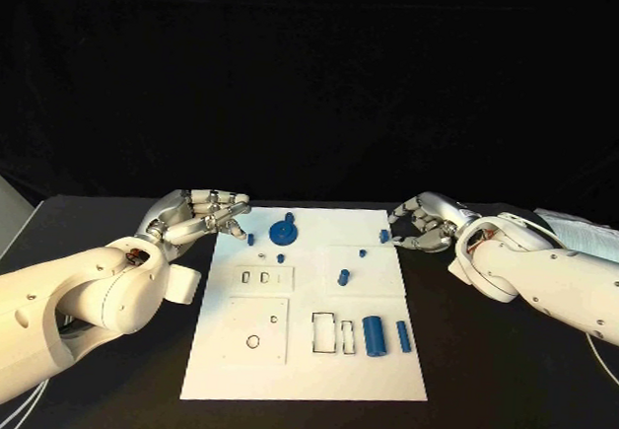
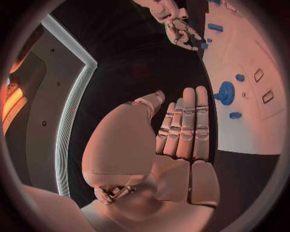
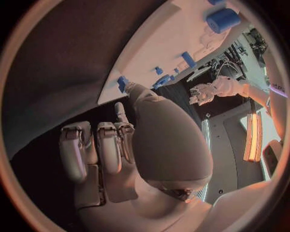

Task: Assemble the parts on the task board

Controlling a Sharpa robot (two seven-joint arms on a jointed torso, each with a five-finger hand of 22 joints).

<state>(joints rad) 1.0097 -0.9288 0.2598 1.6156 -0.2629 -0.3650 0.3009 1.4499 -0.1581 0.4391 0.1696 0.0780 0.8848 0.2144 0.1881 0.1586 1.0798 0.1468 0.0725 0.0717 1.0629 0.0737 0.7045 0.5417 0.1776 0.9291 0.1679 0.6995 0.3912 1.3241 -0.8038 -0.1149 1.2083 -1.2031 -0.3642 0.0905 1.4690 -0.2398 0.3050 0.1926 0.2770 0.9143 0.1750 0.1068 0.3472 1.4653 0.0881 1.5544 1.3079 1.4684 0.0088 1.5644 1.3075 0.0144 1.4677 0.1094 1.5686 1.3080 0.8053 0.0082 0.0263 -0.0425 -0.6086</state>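
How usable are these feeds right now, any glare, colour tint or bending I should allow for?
Head view: evenly lit, task board bright against the black table, no glare hiding parts. Left wrist view: warm pinkish tint over the left robot hand, and the board's edge bows from the fisheye. Right wrist view: same bending, an orange light strip glows at the rim, and the right robot hand looms large.

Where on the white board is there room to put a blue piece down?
The task board is bare along its near edge, below the big blue cylinder. Its far end is crowded: the blue gear and small pegs lie there, with the left hand and right hand alongside.
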